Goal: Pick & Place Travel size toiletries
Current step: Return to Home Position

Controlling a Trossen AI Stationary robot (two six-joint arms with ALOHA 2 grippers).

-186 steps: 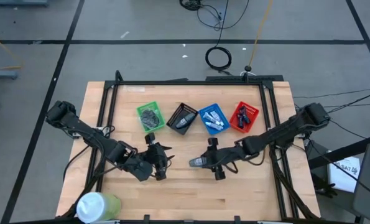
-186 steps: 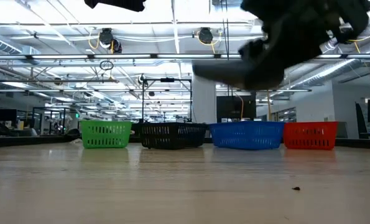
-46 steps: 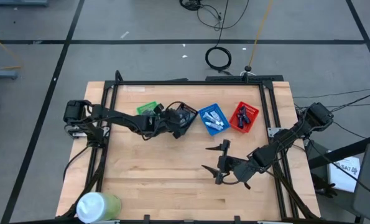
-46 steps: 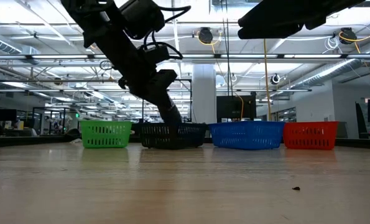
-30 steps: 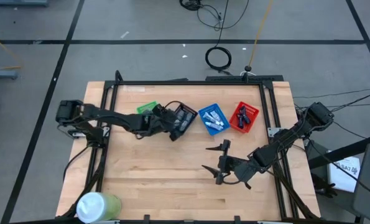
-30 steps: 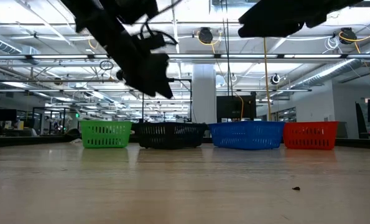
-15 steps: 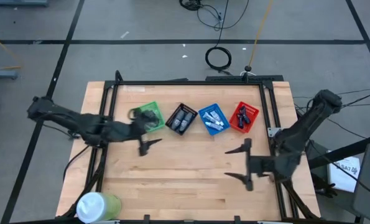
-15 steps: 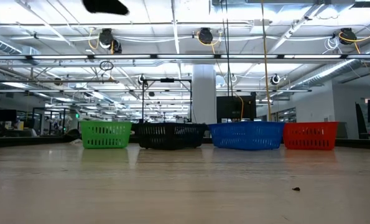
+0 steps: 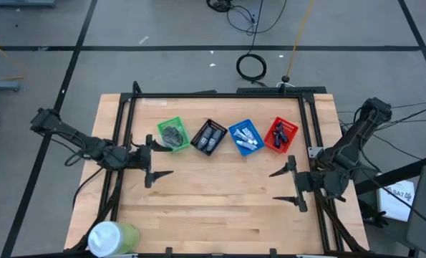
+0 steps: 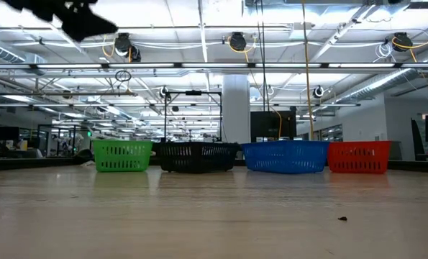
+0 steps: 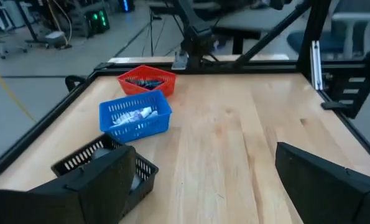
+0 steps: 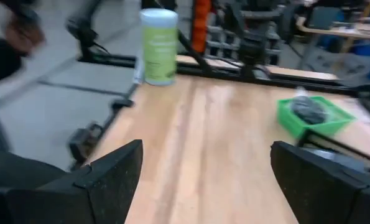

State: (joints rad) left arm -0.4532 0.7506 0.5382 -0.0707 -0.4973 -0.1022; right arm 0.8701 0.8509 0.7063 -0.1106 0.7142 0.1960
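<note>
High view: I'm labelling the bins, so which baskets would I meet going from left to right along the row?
green basket → black basket → blue basket → red basket

Your high camera hangs over the desk (image 9: 213, 215) and looks straight down on all of it. Your low camera sits at desk-top height, facing level across to the basket row (image 10: 199, 156) and the room (image 10: 257, 93) behind.

Each wrist camera looks out close past its own hand. Ahead of the left hand (image 11: 203, 180) lie the blue basket (image 11: 135, 124) and the red basket (image 11: 125, 78). Ahead of the right hand (image 12: 212, 180) lie the green basket (image 12: 290, 121) and the cylinder (image 12: 158, 46). The high view shares all of these.
</note>
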